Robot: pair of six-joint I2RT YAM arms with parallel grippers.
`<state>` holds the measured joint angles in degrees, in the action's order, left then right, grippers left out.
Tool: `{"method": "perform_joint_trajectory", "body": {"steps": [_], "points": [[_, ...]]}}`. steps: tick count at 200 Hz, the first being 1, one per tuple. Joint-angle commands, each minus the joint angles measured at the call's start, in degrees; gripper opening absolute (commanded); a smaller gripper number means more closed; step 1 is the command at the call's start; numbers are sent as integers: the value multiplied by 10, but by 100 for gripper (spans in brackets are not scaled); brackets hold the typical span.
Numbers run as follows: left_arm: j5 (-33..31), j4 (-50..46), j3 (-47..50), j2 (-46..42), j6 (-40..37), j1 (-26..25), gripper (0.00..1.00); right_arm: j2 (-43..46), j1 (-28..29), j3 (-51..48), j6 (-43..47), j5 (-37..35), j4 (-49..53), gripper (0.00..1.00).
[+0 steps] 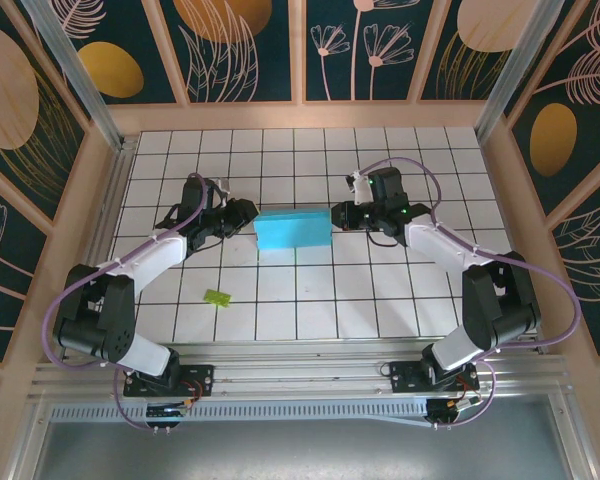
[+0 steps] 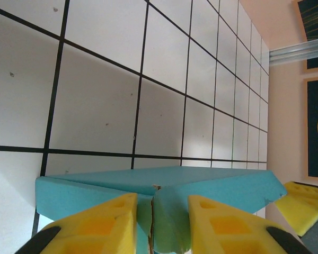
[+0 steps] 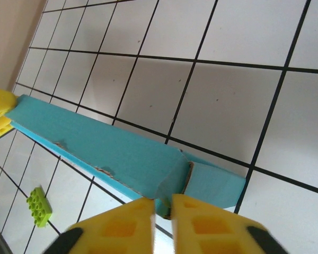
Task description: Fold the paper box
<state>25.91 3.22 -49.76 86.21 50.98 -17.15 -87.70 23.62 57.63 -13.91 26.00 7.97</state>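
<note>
The paper box (image 1: 292, 229) stands as a partly folded turquoise box in the middle of the tiled table, about two tiles wide. My left gripper (image 1: 248, 216) is at its left end and my right gripper (image 1: 337, 215) at its right end. In the left wrist view the paper box (image 2: 201, 182) has an end flap standing between the yellow fingers of the left gripper (image 2: 161, 203), which press on it from both sides. In the right wrist view the paper box (image 3: 111, 153) has its end tab pinched in the narrow gap of the right gripper (image 3: 163, 203).
A small lime-green toy brick lies on the tiles near the front left, also the lime-green toy brick in the right wrist view. Wooden walls ring the table (image 1: 400, 300). Both arms reach inward from the near edge.
</note>
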Motion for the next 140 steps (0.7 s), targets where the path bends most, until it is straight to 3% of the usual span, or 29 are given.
{"method": "perform_joint_trajectory", "body": {"steps": [1, 35, 81, 140], "points": [[-1, -21, 14, 20, 1, -2, 27, 7, -4, 19, -4, 20, 34, 24], [-6, -32, 4, 20, -9, -2, 26, 32, -12, 29, -19, 33, 38, 33], [-16, -45, 0, 10, -16, -2, 26, 70, -28, 27, -76, 42, 6, 39], [-22, -51, -2, 5, -22, -2, 28, 9, -30, 41, -115, 52, -3, 35]]}}
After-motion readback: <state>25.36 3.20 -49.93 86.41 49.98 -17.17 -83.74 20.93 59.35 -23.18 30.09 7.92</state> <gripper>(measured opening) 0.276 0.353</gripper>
